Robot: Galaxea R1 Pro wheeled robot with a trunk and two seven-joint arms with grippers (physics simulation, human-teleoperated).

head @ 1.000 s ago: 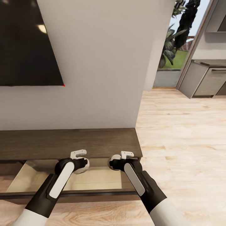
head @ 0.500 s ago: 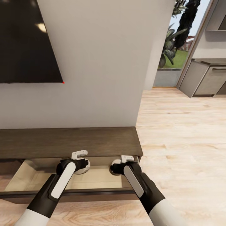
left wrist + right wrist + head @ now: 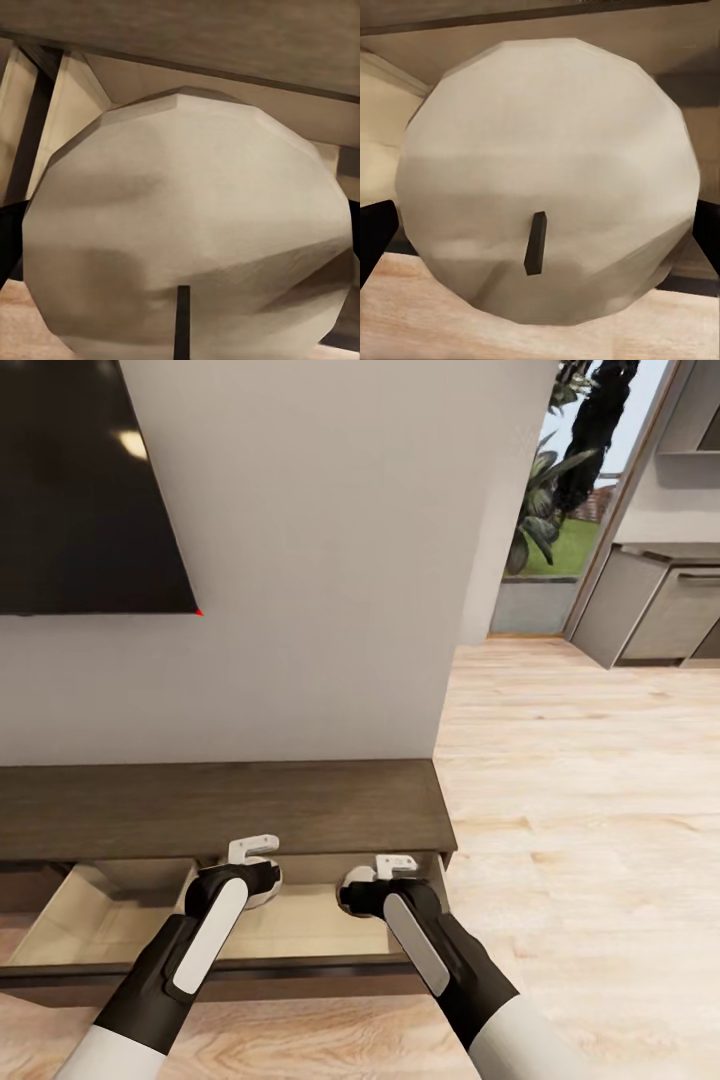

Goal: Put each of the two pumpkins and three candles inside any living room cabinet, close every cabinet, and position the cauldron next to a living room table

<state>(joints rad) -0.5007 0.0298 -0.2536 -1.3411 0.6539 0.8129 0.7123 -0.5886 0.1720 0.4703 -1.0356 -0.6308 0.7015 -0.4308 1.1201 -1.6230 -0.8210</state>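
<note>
In both wrist views a pale round candle (image 3: 187, 232) (image 3: 547, 187) sits so close that it hides most of the cabinet (image 3: 230, 810) drawer behind it, and the dark fingers (image 3: 9, 232) (image 3: 375, 236) show only as slivers at 9 and 3 o'clock. In the head view, the left gripper (image 3: 262, 875) and right gripper (image 3: 362, 880) are largely hidden behind their own wrists, so how the jaws stand there cannot be told. The cabinet is cut off at the frame's 9 o'clock edge.

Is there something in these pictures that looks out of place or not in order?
Only one thing stands out: the cabinet has a drawer pulled out, its pale inside showing. The left claw and right claw each hold a round pale candle over it. Nothing looks spilled or damaged.
</note>
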